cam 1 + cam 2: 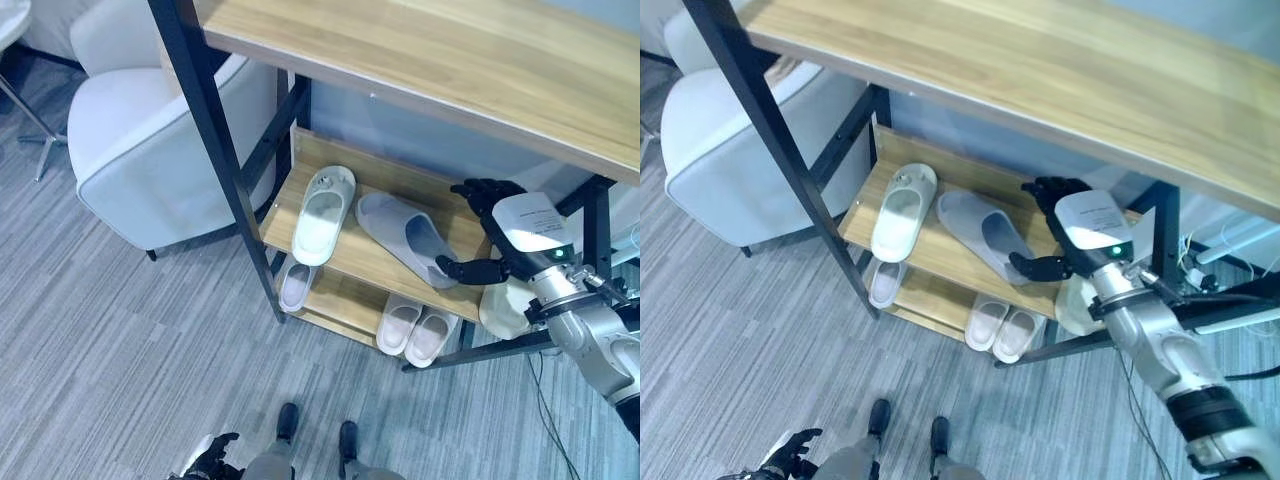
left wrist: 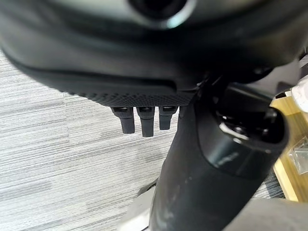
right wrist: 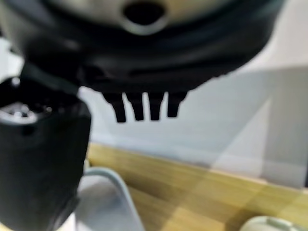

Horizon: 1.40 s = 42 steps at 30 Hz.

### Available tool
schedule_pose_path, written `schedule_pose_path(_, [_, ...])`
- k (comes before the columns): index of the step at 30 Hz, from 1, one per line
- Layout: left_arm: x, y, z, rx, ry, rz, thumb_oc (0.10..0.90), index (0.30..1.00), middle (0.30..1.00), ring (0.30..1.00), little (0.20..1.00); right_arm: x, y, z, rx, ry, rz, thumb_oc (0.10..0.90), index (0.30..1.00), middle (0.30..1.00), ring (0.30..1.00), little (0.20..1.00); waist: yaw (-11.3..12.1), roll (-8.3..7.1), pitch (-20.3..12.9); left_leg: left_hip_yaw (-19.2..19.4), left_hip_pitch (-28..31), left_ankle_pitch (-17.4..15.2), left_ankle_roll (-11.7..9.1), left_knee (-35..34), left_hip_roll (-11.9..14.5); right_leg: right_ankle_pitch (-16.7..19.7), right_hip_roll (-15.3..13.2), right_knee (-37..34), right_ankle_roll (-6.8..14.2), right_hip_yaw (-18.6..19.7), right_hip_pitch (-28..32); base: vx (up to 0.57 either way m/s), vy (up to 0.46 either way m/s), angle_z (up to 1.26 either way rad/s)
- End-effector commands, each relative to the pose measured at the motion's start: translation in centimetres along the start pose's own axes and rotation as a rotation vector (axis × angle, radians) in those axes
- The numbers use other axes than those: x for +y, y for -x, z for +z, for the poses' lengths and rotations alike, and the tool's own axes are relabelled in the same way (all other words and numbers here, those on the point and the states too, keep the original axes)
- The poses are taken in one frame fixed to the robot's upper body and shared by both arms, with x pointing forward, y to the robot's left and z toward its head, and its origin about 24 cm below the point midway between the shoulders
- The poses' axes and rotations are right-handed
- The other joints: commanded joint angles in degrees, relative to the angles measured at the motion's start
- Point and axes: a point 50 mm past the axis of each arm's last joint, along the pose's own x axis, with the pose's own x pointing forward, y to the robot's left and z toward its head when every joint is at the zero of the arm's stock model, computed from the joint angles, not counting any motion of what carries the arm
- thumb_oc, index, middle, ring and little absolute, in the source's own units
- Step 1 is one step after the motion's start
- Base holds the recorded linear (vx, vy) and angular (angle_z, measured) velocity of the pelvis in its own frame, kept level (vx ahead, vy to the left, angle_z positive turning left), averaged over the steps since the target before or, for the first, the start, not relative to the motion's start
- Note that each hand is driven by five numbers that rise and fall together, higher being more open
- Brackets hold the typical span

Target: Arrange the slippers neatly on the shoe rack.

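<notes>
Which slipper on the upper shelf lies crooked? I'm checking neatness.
The grey slipper by the right hand: it lies diagonally, while the white slipper points straight in.

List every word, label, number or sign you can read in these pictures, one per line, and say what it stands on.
None can be read.
The grey slipper and the white slipper on the shoe rack show no readable print.
The right hand has a white cover with a green light, no legible text.
The left hand shows no label.
</notes>
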Motion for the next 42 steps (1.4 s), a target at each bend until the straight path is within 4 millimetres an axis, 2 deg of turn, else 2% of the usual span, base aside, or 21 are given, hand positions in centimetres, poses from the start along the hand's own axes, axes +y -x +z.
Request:
schedule_pose_path(1, [-1.1,-0.3,1.5,-0.060,-0.055,-0.046,0.800,0.900,0.900,0.900,0.900,-7.2,-3.4,-0.5,-0.041,0.113,-0.305,0.800,0.900,0.900,0.900,0.900,1.8,-1.37,-1.9,-0.6,2.0,-5.9,-2.1,0.4,1.8,-2.7,-3.9,0.3,6.9,2.6,1.5,-0.01,-0.005,0.05])
schedule_pose_path(7, [-1.0,-0.5,2.1,-0.074,-0.054,-0.035,0.800,0.900,0.900,0.900,0.900,-7.8,-4.4,0.2,-0.066,0.133,-0.338,0.800,0.900,0.900,0.900,0.900,1.6,-1.55,-1.3,-0.6,0.3,-5.6,-2.2,0.4,1.7,-2.4,-4.0,0.3,6.9,2.8,-0.1,0.00,0.000,0.01])
schedule_pose_path(14, [0.0,-0.9,3.1,-0.096,-0.046,0.002,0.800,0.900,0.900,0.900,0.900,-9.5,-5.3,0.5,-0.095,0.269,-0.378,0.800,0.900,0.900,0.900,0.900,1.4,-2.31,-0.9,-0.3,-2.5,-5.1,-2.6,0.3,1.4,-1.8,-4.1,0.3,7.2,2.9,-2.9,0.00,0.000,0.02])
schedule_pose_path(21, [0.5,-1.0,3.6,-0.114,-0.026,0.032,0.800,0.900,0.900,0.900,0.900,-10.7,-5.2,0.1,-0.094,0.351,-0.392,0.800,0.900,0.900,0.900,0.900,0.8,-2.75,-0.7,-0.1,-3.8,-4.8,-2.9,0.2,1.2,-1.4,-4.2,0.3,7.5,3.2,-4.2,0.00,0.000,0.00])
schedule_pose_path(34, [0.7,-1.1,4.1,-0.139,-0.036,0.037,0.800,0.900,0.900,0.900,0.900,-10.6,-5.6,0.3,-0.100,0.328,-0.404,0.800,0.900,0.900,0.900,0.900,1.7,-2.99,0.4,-0.5,-5.7,-4.4,-3.0,0.2,0.8,-0.7,-4.6,0.3,7.8,2.8,-6.2,0.00,0.000,0.00])
schedule_pose_path(42, [1.3,-1.1,4.4,-0.152,-0.043,0.054,0.800,0.900,0.900,0.900,0.900,-11.5,-6.4,0.7,-0.119,0.360,-0.425,0.800,0.900,0.900,0.900,0.900,2.6,-3.89,1.2,-0.9,-7.8,-4.1,-3.1,0.4,0.7,-0.1,-4.7,0.3,8.0,2.4,-7.7,0.00,-0.002,0.02])
